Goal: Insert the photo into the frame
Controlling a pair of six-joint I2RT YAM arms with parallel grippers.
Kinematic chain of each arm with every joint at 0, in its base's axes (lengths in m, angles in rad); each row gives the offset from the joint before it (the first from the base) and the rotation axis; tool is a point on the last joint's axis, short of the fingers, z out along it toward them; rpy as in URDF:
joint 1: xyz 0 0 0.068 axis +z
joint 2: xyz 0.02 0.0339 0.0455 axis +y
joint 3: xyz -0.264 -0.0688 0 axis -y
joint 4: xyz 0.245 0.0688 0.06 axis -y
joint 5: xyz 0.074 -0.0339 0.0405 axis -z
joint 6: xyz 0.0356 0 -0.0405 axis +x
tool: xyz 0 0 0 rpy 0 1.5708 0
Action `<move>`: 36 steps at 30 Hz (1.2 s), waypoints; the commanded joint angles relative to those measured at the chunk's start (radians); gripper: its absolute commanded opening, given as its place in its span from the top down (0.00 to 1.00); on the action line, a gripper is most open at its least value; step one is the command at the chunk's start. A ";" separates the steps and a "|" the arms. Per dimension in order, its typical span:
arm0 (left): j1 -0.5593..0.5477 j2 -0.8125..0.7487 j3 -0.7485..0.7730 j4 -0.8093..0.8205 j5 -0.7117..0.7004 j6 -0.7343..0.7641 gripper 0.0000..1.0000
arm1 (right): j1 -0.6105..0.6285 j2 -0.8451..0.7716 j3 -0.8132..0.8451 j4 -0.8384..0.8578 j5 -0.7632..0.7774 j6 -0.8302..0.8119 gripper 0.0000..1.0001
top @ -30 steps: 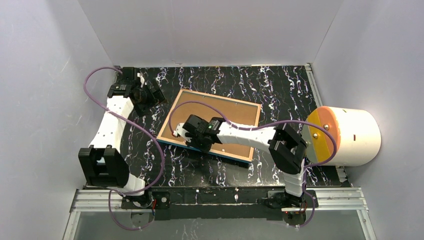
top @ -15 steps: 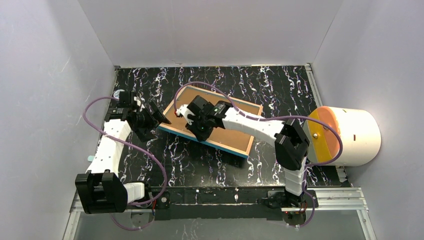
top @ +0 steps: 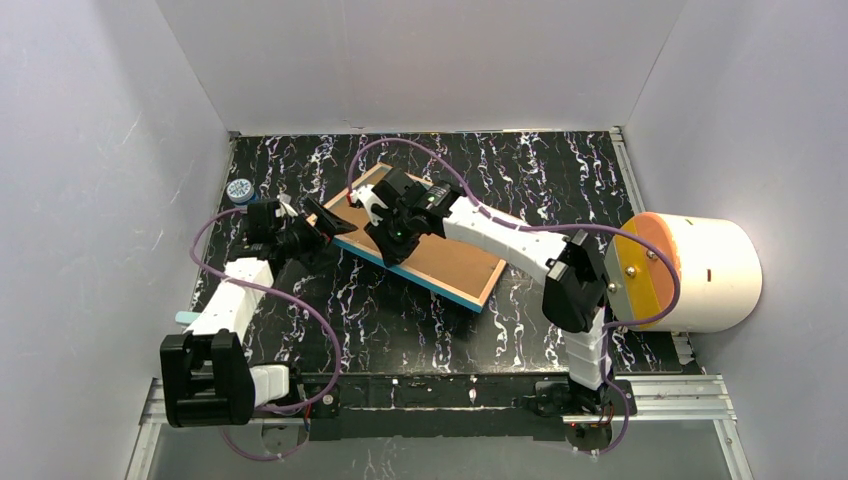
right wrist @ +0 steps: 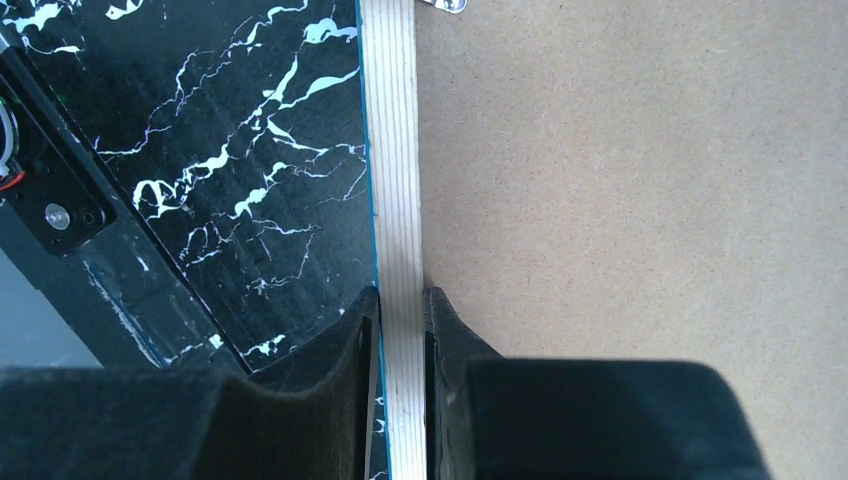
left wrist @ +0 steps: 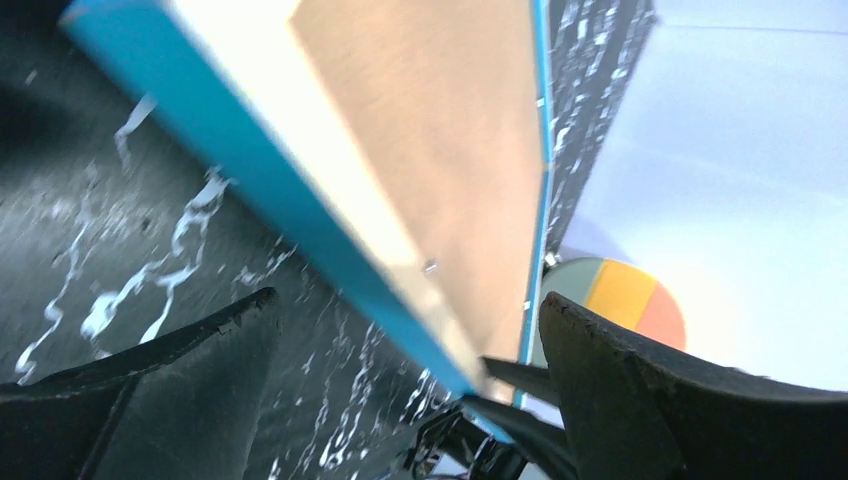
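The frame [top: 455, 262] is tilted off the black marble table, back side up, with its blue rim, light wood edge and brown backing board showing. My right gripper [top: 385, 240] is shut on the frame's wood edge [right wrist: 392, 150], one finger on each side, as the right wrist view [right wrist: 400, 295] shows. My left gripper [top: 318, 232] stands open at the frame's left corner. In the left wrist view the blue rim [left wrist: 280, 200] runs diagonally into the gap between that gripper's [left wrist: 410, 330] spread fingers, and contact cannot be told. The photo is out of view.
A white cylinder with an orange and yellow disc face [top: 690, 272] lies at the table's right edge. A small round blue-white object [top: 238, 190] sits at the far left, and a pale blue strip [top: 187, 317] by the left wall. Grey walls enclose the table.
The right gripper has carried the frame toward the far left and tipped it up. The left arm has swung in to the frame's left corner, and its gripper has opened wider.
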 commanded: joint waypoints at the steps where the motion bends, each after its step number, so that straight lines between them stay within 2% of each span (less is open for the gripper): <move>1: -0.014 0.023 -0.025 0.278 0.049 -0.088 0.02 | 0.001 0.008 0.083 -0.001 -0.027 0.054 0.94; 4: -0.046 0.062 -0.044 0.280 0.034 -0.127 0.05 | -0.002 0.019 0.098 -0.005 -0.030 0.074 0.94; 9: -0.095 0.073 -0.048 0.283 -0.020 -0.163 0.18 | -0.013 0.025 0.110 0.003 -0.052 0.119 0.94; 15: -0.131 0.080 -0.026 0.281 -0.082 -0.201 0.47 | -0.015 0.034 0.128 -0.001 -0.056 0.144 0.93; 18: -0.133 0.054 -0.011 0.238 -0.136 -0.232 0.65 | -0.015 0.031 0.128 -0.011 -0.021 0.148 0.92; 19: -0.133 0.046 0.003 0.211 -0.155 -0.239 0.67 | -0.015 0.026 0.123 -0.013 0.000 0.148 0.90; 25: -0.134 0.064 0.119 0.094 -0.187 -0.253 0.79 | -0.011 -0.065 0.066 0.029 0.099 0.125 0.42; 27: -0.133 0.067 0.138 0.062 -0.195 -0.269 0.81 | 0.005 -0.085 0.067 0.027 0.171 0.102 0.32; 31: -0.134 0.076 0.174 0.015 -0.197 -0.290 0.81 | 0.084 -0.097 0.067 0.008 0.387 0.035 0.21; 36: -0.133 0.093 0.230 -0.042 -0.180 -0.291 0.82 | 0.221 -0.065 0.039 0.031 0.719 -0.102 0.19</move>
